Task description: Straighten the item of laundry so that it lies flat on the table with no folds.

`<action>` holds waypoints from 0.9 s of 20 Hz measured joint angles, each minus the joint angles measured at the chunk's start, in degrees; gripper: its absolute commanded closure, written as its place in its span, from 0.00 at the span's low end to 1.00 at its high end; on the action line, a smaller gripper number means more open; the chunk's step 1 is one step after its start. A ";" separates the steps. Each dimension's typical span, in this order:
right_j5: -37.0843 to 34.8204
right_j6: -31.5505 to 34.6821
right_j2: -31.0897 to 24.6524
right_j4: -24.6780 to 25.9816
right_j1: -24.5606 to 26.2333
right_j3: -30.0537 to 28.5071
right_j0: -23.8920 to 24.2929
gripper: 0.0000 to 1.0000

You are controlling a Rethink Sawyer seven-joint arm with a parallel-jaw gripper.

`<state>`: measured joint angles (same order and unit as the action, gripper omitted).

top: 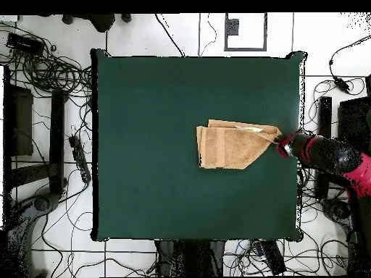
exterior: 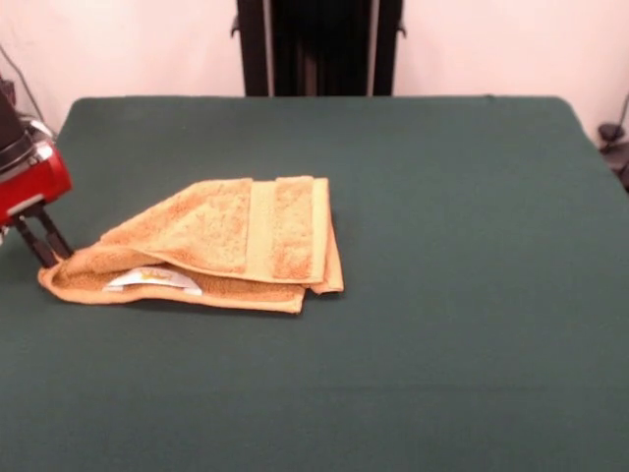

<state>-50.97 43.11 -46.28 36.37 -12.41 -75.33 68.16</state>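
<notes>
Towel point(exterior: 221, 246) lies folded over itself, left of centre on counter point(exterior: 442, 197), label point(exterior: 152, 280) peeking out. My gripper point(exterior: 44, 241) sits at towel's left corner, fingers narrow, seemingly pinching it. Unfolding step; next I judge: pull corner outward, left.

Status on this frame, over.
Gripper at the towel's corner, grip unclear. Towel folded over itself, label showing. Table otherwise unobstructed.
</notes>
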 measured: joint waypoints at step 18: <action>0.45 0.00 -1.16 1.07 1.24 0.88 1.09 0.00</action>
<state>-50.52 43.11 -47.43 37.44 -11.16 -74.45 69.25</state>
